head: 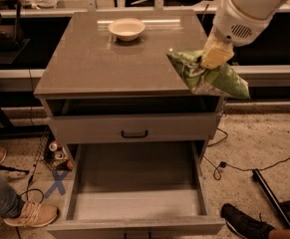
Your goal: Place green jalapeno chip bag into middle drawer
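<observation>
The green jalapeno chip bag [208, 76] hangs in the air at the right front corner of the cabinet top, tilted, with its lower end past the cabinet's right edge. My gripper [215, 57] is shut on the bag's upper middle, under the white arm that comes in from the upper right. The middle drawer [134, 203] is pulled out below, a wide grey box with a bare floor, low and to the left of the bag.
A white bowl [127, 28] stands at the back of the grey cabinet top [99, 63]. The top drawer front with a black handle [134, 133] is shut. A person's shoes show at the lower left [30, 214] and lower right [246, 222]. Cables lie on the floor at the right.
</observation>
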You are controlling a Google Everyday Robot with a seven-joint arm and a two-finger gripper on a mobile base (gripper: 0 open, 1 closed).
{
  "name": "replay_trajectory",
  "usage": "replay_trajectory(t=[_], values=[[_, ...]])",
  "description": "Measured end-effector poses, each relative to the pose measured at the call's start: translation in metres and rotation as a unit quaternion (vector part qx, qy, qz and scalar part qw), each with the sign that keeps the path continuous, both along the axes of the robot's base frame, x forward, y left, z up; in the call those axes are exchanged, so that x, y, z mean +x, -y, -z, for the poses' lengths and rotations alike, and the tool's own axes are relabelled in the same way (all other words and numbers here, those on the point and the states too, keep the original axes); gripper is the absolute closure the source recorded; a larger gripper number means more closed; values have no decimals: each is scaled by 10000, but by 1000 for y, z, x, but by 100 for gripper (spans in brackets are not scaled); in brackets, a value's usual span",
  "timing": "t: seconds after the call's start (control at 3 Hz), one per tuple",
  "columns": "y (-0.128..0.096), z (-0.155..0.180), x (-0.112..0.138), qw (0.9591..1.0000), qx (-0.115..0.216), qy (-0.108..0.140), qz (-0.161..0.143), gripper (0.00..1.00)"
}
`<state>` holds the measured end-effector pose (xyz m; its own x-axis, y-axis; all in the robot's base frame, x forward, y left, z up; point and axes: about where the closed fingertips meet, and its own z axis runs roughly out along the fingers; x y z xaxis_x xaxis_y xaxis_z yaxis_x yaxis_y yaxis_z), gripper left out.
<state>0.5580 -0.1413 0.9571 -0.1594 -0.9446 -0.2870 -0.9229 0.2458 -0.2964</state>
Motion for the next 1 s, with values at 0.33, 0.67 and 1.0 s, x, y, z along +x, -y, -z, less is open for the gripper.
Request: replay_trajectory(t=[0.33, 0.67, 1.0], values=[[39, 24, -48, 9959, -242, -742, 461, 100], [60, 66, -82, 9863, -250, -1455, 732, 100], [60, 66, -82, 9864, -248, -1447, 732, 100]])
